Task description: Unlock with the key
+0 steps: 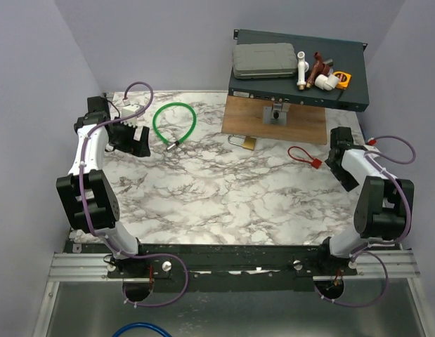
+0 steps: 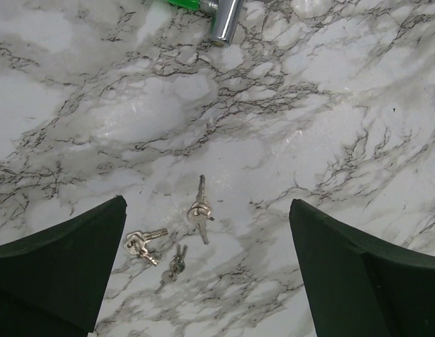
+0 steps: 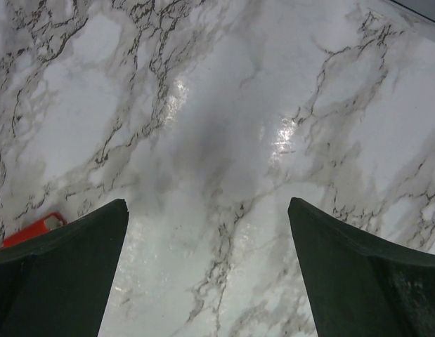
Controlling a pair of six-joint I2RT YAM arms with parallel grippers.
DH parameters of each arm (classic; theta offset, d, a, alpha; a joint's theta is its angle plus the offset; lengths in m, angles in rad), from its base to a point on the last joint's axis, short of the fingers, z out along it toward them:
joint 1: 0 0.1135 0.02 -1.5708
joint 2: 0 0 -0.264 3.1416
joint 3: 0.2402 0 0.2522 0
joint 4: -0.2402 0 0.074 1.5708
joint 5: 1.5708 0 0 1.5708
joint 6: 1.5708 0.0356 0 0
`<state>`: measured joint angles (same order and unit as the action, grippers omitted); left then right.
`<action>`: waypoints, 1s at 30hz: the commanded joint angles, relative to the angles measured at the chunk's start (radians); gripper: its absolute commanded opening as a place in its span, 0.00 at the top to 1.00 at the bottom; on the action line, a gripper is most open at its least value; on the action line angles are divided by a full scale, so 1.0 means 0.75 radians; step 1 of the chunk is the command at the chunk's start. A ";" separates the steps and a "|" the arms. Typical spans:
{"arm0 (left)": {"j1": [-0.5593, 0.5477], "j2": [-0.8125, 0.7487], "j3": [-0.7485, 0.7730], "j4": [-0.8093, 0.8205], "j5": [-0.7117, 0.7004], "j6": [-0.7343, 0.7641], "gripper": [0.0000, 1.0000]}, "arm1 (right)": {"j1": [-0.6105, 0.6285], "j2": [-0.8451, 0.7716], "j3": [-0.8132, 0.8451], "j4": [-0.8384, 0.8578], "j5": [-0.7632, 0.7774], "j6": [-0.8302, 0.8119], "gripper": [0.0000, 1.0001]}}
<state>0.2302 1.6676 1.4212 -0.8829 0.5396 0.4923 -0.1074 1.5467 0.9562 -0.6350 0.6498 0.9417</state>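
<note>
— Where is the key (image 1: 315,163) lying?
— On the table (image 1: 224,196), left of the padlock (image 1: 243,142), beneath my left claw.
— Gripping anything?
— No; it and my right claw are gaping wide, holding nothing.

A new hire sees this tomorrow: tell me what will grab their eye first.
The bright green cable loop on the marble table's far left stands out most, beside the left gripper. Next come the brass padlock at the wooden board's near edge and, to its right, the red cord loop, near the right gripper.
</note>
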 commanded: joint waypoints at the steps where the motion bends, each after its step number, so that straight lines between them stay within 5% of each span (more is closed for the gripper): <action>1: 0.020 0.046 0.062 -0.081 0.100 0.067 0.01 | -0.037 0.069 0.041 0.083 -0.039 0.005 0.02; 24: 0.057 0.004 -0.062 -0.182 -0.062 0.172 0.16 | 0.492 -0.081 -0.060 0.349 -0.227 -0.132 0.09; 30: 0.031 -0.002 -0.115 -0.151 -0.141 0.117 0.36 | 0.617 -0.065 -0.032 0.450 -0.214 -0.185 0.14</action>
<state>0.2642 1.7023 1.3705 -1.0279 0.5110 0.6098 0.3004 1.4952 0.9283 -0.3725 0.4919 0.8394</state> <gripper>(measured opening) 0.697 0.875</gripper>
